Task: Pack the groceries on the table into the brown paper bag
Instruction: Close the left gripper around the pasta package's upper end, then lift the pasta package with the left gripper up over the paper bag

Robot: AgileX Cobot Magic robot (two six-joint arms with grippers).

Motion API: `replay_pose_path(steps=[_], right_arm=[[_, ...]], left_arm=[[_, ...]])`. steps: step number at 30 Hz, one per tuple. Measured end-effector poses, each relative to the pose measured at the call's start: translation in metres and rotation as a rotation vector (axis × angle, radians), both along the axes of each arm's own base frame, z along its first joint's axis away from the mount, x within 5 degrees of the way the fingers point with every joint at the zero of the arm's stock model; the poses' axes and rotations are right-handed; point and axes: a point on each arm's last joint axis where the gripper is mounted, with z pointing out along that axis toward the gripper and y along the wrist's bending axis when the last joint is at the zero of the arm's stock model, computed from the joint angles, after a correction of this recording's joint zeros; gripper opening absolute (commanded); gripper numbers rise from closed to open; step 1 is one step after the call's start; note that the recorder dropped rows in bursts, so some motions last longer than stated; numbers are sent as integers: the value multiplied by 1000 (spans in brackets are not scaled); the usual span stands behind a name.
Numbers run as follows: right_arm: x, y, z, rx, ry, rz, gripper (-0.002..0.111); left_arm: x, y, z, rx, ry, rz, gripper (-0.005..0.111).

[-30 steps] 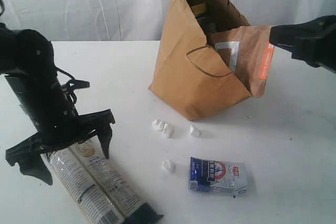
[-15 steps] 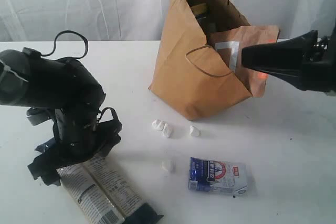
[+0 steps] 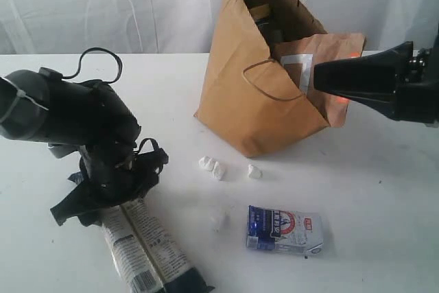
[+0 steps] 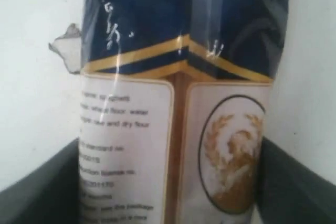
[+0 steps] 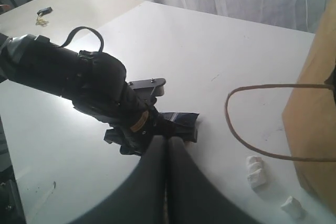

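The long dark-blue noodle pack (image 3: 152,252) lies on the white table (image 3: 370,190) at front left. My left gripper (image 3: 110,193) is down over its upper end. In the left wrist view the noodle pack (image 4: 178,129) fills the gap, and both fingers (image 4: 42,192) flank its sides. The brown paper bag (image 3: 254,94) stands at the back, mouth open, with dark items inside. The orange-brown pouch (image 3: 336,60) leans at its right side. My right gripper (image 3: 317,77) is shut and empty, its tip in front of the pouch. The blue-white carton (image 3: 285,230) lies flat at front centre.
Small white crumbs (image 3: 212,167) lie between bag and carton, with another crumb (image 3: 219,219) left of the carton. The bag's cord handle (image 5: 247,124) and wall (image 5: 315,129) show in the right wrist view, beside crumbs (image 5: 255,170). A white curtain hangs behind the table.
My left gripper dropped from above the table onto the noodle pack and is closing around it; the pack's upper end shifted right. My right gripper moved left toward the pouch, then held still.
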Motion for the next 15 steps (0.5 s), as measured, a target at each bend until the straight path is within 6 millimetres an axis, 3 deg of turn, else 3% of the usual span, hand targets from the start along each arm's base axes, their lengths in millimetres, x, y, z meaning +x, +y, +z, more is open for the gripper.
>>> replay_pose_path(steps=[4,11,15], right_arm=[[0,0,0,-2,0,-1,0],[0,0,0,-2,0,-1,0],[0,0,0,-2,0,-1,0]], left_arm=[[-1,0,0,16,16,-59,2],[8,1,11,-26,-13,-62,0],[35,17,47,-120,-130,-11,0]])
